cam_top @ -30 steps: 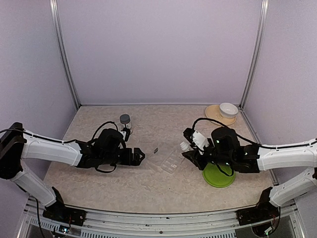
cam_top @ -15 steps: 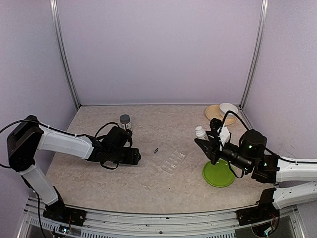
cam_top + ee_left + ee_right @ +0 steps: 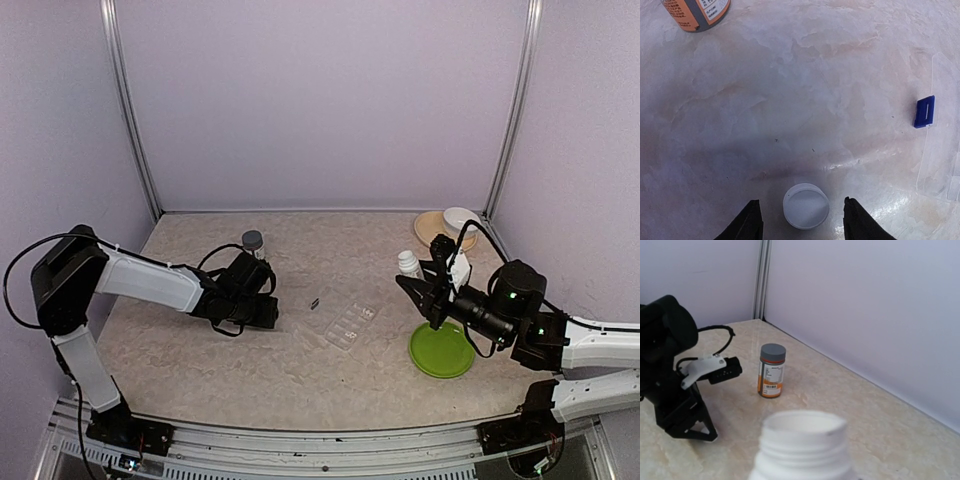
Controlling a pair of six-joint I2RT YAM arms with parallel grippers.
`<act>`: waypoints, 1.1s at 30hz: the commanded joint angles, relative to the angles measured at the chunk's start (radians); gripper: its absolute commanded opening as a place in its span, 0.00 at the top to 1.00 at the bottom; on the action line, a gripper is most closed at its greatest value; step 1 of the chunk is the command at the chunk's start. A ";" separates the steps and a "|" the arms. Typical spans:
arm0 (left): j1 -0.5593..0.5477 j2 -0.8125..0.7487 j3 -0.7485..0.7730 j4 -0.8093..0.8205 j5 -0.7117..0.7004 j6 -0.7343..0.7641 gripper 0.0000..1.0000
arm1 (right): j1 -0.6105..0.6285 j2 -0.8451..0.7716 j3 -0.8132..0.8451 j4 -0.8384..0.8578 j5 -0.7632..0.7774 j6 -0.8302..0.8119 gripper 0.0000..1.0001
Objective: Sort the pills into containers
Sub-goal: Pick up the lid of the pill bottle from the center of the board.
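Observation:
The clear pill box (image 3: 348,322) with its containers lies flat mid-table; its edge shows in the left wrist view (image 3: 940,150). No pills are in view. My left gripper (image 3: 268,312) sits low over the table, left of the box. Its jaws (image 3: 801,201) stand open around a white cap (image 3: 806,205) that lies flat, with a gap on each side. My right gripper (image 3: 412,282) is shut on an uncapped white bottle (image 3: 408,264), held upright above the table between the box and the green plate. The bottle's open mouth (image 3: 805,427) shows at the bottom of the right wrist view, hiding the fingers.
An orange bottle with a grey cap (image 3: 252,241) stands behind the left gripper. A small blue piece (image 3: 924,111) lies just left of the box. A green plate (image 3: 442,350) lies under the right arm. A white bowl (image 3: 461,220) sits on a tan plate (image 3: 432,228) at the back right.
The right arm has pulled the white bottle up and back from the pill box towards the green plate. The left gripper drew back a little and its jaws narrowed around the cap.

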State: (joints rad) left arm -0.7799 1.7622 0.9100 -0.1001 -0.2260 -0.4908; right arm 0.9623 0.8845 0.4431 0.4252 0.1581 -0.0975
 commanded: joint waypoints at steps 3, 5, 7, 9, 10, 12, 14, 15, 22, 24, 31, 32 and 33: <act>0.004 0.011 0.013 -0.015 -0.007 0.013 0.50 | 0.010 -0.011 -0.004 0.023 0.000 -0.011 0.78; 0.002 0.014 0.010 -0.012 -0.006 0.013 0.50 | 0.009 -0.008 -0.004 0.026 -0.001 -0.011 0.79; 0.002 0.018 0.011 -0.010 -0.005 0.013 0.50 | 0.009 -0.006 -0.003 0.024 -0.003 -0.011 0.78; 0.003 0.023 0.013 -0.009 -0.004 0.015 0.51 | 0.009 -0.007 -0.003 0.022 -0.004 -0.010 0.79; 0.004 0.025 0.015 -0.008 -0.004 0.016 0.51 | 0.010 -0.007 -0.002 0.023 -0.005 -0.011 0.79; 0.004 0.029 0.018 -0.009 -0.004 0.018 0.53 | 0.008 -0.007 -0.003 0.021 -0.006 -0.010 0.78; 0.004 0.032 0.020 -0.006 -0.002 0.020 0.55 | 0.010 -0.003 -0.002 0.019 -0.006 -0.010 0.78; 0.004 0.035 0.021 -0.005 -0.001 0.020 0.56 | 0.009 -0.003 -0.001 0.015 -0.005 -0.008 0.78; 0.004 0.043 0.024 0.000 0.006 0.022 0.69 | 0.010 -0.002 -0.001 0.013 -0.005 -0.007 0.79; 0.004 0.045 0.025 -0.001 0.007 0.022 0.72 | 0.009 0.001 0.000 0.012 -0.006 -0.006 0.79; 0.004 0.035 0.019 0.000 0.003 0.024 0.79 | 0.010 0.006 0.003 0.011 -0.013 -0.005 0.78; 0.004 0.031 0.020 0.001 0.003 0.025 0.80 | 0.010 0.008 0.003 0.010 -0.019 -0.004 0.78; 0.004 0.026 0.019 0.000 0.003 0.027 0.80 | 0.009 0.014 0.005 0.007 -0.030 -0.007 0.78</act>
State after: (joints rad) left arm -0.7799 1.7912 0.9157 -0.1020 -0.2184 -0.4732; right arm 0.9623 0.8871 0.4431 0.4240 0.1539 -0.1043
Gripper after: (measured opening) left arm 0.261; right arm 0.341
